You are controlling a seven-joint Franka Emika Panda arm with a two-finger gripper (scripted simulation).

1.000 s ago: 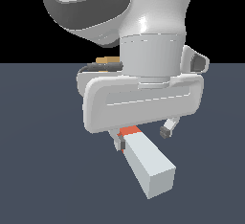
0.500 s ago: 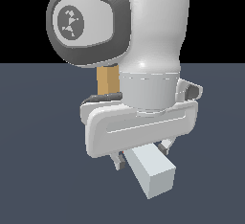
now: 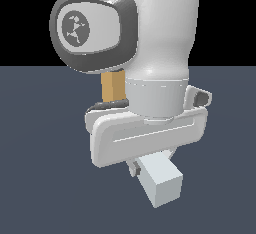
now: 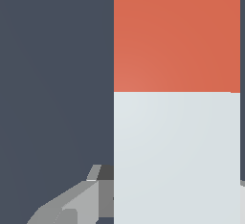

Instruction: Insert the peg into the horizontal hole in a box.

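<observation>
Grey end of peg (image 3: 161, 179) pokes out below the fingers (image 3: 150, 165), which clamp it near the red/grey seam so it stays level for the hole. Tan box (image 3: 113, 86) sits behind the arm; hole hidden.

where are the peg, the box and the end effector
peg (image 4: 177, 156), wrist view, on its pale grey-white length
box (image 3: 112, 86), exterior view, on the tan sliver showing behind the arm
end effector (image 3: 150, 170), exterior view, under the hand, where its fingers meet the peg
</observation>
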